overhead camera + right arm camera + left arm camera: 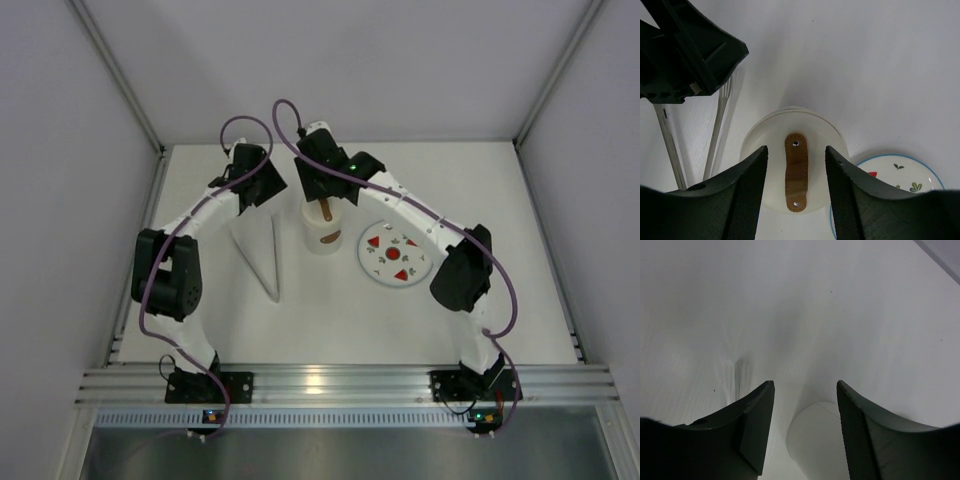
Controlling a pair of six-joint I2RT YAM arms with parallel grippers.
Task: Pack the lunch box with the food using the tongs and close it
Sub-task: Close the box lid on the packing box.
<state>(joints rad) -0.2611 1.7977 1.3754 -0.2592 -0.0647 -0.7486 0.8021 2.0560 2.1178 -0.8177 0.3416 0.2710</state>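
The lunch box (320,243) stood upright near the middle of the desk (450,320), between the tongs (262,255) lying flat to its left and the printed plate (364,265) just beside it on the right. Its round white lid (820,137) sat on top, so no food could be seen. The right gripper (795,152) hung directly over the lid with its jaws spread, one on each side of the brown handle (796,172) and clear of it. The handle's long axis ran along the gap between the jaws, so they would have to close across its narrow width. The left gripper (805,387) hovered over the desk to the left, jaws apart and pinching nothing I could make out. The right arm was plainly nearer. The box looked packed and closed.
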